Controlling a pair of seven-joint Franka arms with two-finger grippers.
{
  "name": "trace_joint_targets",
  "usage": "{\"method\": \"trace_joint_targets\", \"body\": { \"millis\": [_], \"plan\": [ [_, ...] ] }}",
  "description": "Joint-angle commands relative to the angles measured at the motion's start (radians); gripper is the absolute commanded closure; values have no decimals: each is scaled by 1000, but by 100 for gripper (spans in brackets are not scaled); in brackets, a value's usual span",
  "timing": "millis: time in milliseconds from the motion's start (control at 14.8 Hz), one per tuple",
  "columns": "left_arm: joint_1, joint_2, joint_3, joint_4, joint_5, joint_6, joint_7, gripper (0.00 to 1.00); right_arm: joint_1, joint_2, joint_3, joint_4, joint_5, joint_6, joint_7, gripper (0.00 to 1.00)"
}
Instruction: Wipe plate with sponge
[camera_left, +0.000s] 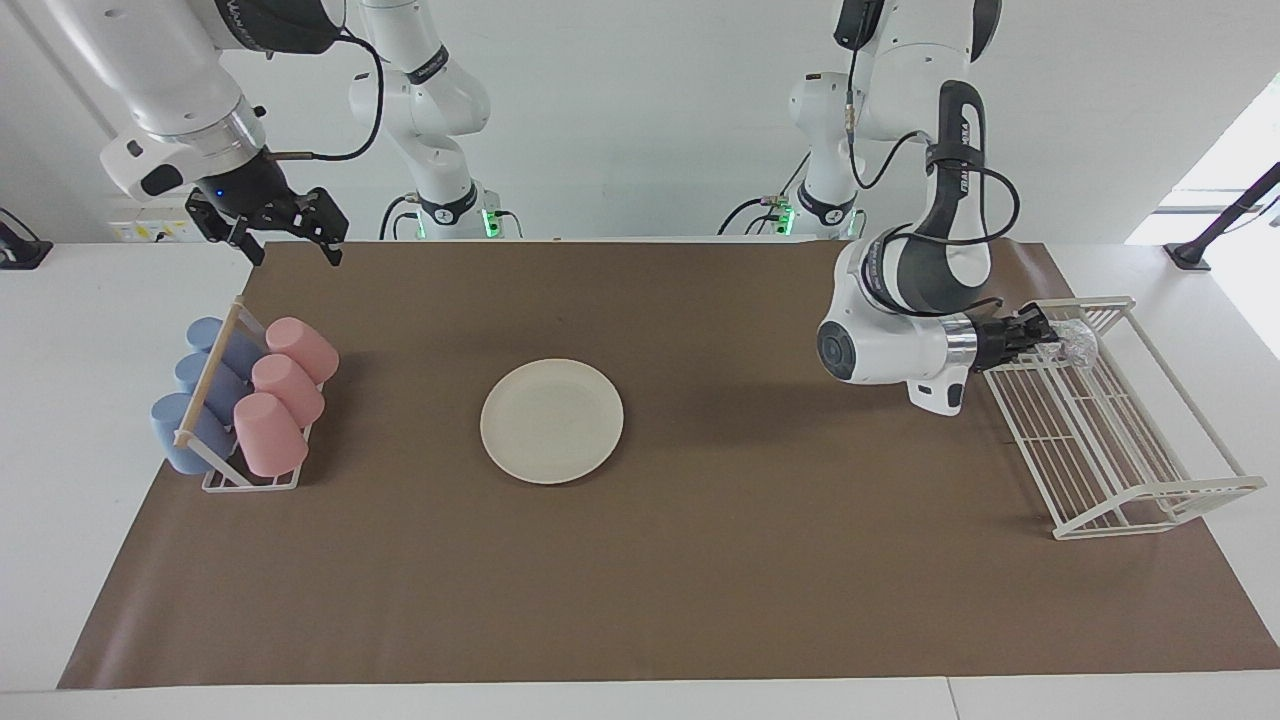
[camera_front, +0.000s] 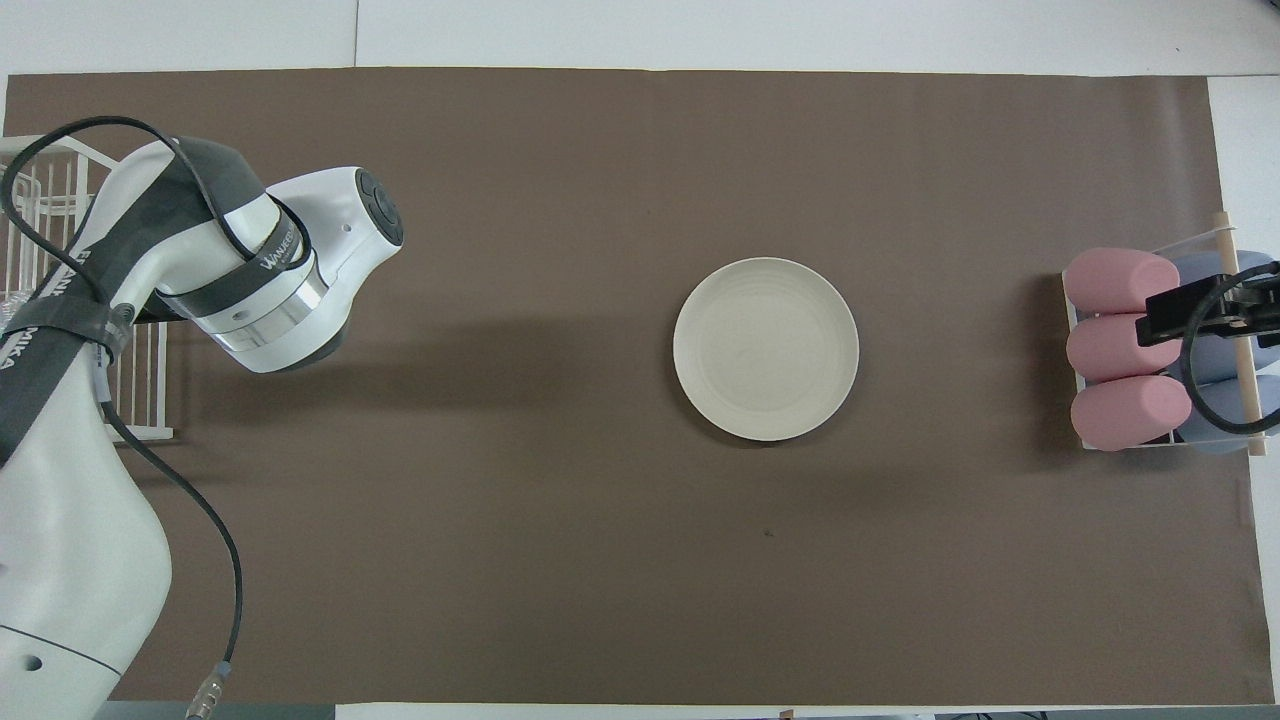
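The cream-white plate (camera_left: 552, 420) (camera_front: 765, 348) lies flat mid-mat with nothing on it. My left arm reaches low toward its own end of the table. The left gripper (camera_left: 1050, 336) points sideways into the top of the white wire rack (camera_left: 1100, 440), shut on the silvery sponge (camera_left: 1076, 344), which sits just inside the rack's upper rim. In the overhead view the arm's own body hides that gripper and the sponge. My right gripper (camera_left: 293, 243) (camera_front: 1205, 308) hangs open and empty above the cup rack, waiting.
A small rack of pink and blue cups (camera_left: 245, 400) (camera_front: 1130, 350) stands at the right arm's end of the brown mat. The white wire rack (camera_front: 45, 205) stands at the left arm's end. The left arm's wrist (camera_left: 870, 350) hovers low over the mat beside it.
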Motion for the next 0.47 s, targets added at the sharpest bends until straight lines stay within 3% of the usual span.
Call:
{"method": "trace_joint_targets", "body": {
  "millis": [0,406],
  "plan": [
    [33,11,-6,14,11,71,-2,100,-3,10,5,18,-32,-33,17,0],
    [65,11,-6,-10,8,138,-13,100,-2,8,3,17,-10,-50,20,0]
  ]
}}
